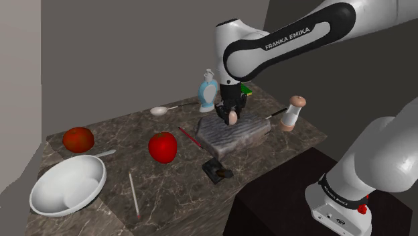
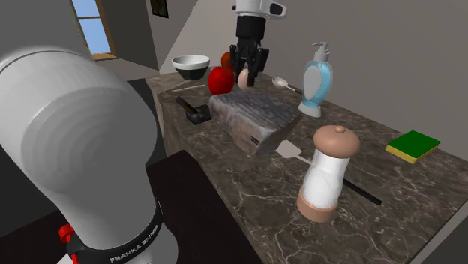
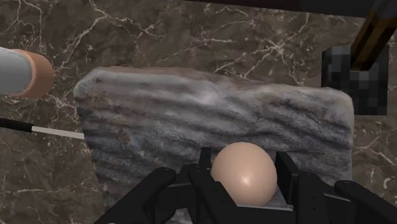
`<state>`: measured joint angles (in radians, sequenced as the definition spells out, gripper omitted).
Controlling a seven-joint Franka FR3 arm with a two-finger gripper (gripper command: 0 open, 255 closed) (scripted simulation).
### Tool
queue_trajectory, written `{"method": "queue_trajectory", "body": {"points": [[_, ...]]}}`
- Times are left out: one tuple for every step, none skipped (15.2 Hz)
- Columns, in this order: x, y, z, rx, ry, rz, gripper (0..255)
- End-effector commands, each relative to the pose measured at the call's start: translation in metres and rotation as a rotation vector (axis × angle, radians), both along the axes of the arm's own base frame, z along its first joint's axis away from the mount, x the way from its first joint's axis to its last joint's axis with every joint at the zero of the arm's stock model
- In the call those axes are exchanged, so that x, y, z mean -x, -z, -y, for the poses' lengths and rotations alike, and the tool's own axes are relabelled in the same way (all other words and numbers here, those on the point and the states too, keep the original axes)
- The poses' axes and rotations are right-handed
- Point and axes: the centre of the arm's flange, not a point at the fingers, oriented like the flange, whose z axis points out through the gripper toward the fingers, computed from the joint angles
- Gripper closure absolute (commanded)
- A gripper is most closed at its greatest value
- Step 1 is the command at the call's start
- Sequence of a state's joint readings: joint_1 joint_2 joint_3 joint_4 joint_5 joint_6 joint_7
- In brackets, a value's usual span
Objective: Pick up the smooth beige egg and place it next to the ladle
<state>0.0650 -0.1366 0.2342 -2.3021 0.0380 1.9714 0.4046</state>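
A smooth beige egg (image 3: 244,173) sits clasped between the black fingers of my gripper (image 3: 244,162). In the shoulder view the gripper (image 1: 232,118) hangs just above the far part of a grey ridged stone slab (image 1: 234,132), with the egg (image 1: 232,117) showing at its tip. The second exterior view shows the egg (image 2: 243,76) over the slab's far end (image 2: 251,112). The white ladle (image 1: 159,110) lies on the dark marble counter beyond the slab, towards the shoulder view's left; the ladle (image 2: 280,81) lies near the blue soap dispenser.
A blue soap dispenser (image 1: 208,92) and a pepper mill (image 1: 293,112) stand near the slab. Two red round fruits (image 1: 163,147) (image 1: 78,139), a white bowl (image 1: 67,185), a black tool (image 1: 216,171) and thin sticks (image 1: 134,194) lie nearer. A green sponge (image 2: 413,145) sits by the wall.
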Motion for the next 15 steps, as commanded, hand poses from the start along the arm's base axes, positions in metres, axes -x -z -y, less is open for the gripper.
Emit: {"method": "queue_trajectory", "body": {"points": [[-0.019,0.0,-0.02,-0.001,0.001,0.0,255],[-0.028,0.001,-0.029,-0.001,0.001,0.0,255],[-0.037,0.001,-0.039,-0.001,0.001,0.0,255],[-0.047,0.002,-0.048,-0.001,0.001,0.0,255],[-0.056,0.002,-0.057,-0.001,0.001,0.0,255],[-0.066,0.003,-0.066,-0.001,0.001,0.0,255],[-0.075,0.004,-0.076,-0.001,0.001,0.0,255],[-0.084,0.004,-0.085,-0.001,0.001,0.0,255],[-0.094,0.005,-0.094,-0.001,0.001,0.0,255],[-0.103,0.006,-0.104,-0.001,0.001,0.0,255],[-0.112,0.006,-0.113,-0.001,0.001,0.0,255],[-0.122,0.007,-0.122,-0.001,0.001,0.0,255],[-0.131,0.008,-0.132,-0.001,0.001,0.0,255],[-0.14,0.008,-0.141,-0.001,0.001,0.0,255],[-0.15,0.009,-0.15,-0.001,0.001,0.0,255]]}}
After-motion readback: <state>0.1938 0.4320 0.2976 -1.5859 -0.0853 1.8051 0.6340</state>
